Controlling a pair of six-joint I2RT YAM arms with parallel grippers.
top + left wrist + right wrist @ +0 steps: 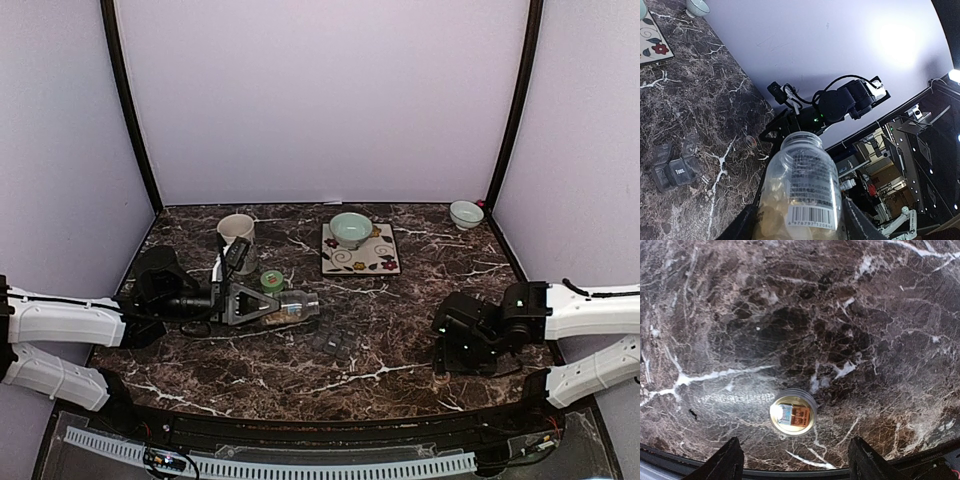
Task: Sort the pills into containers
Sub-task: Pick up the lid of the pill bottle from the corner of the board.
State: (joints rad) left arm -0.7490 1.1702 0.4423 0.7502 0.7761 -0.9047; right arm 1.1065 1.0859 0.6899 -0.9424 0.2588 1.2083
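PILL SORT, POUR NOT YET BEGUN: L gripper [270, 305] is closed on the body of a clear plastic bottle w/ barcode label [802, 195]. It holds the bottle on its side, well above the dark brown marble-look tabletop [400, 300], w/ the uncapped mouth aimed toward the R arm. The tan-brown pills [771, 216] sit heaped at the bottle's base end, near the fingers. The level hold looks meant to keep them from rolling out early. None are visible on the table or in the boxes, though single ones would be too small to spot.

The dark grey plastic strip of three joined square compartments [335, 340] lies near the bottle mouth, a little toward the arms' side. Its lids are flipped up and one box is marked "Tues.", apparently left open to take the pour.

R gripper [796, 452] hangs over the table's right side, jaws spread wide and gripping nothing. A small round ribbed-rim bottle cap [793, 418] lies loose on the marble just beyond its fingertips, prob. set there clear of the pouring area.

At the back stand a cream mug [237, 232] and a pale green bowl [350, 228], neither involved.

Judgement: next comes closing the R gripper on the bottle cap. A quick tilt could dump many pills at once or scatter them past the strip.
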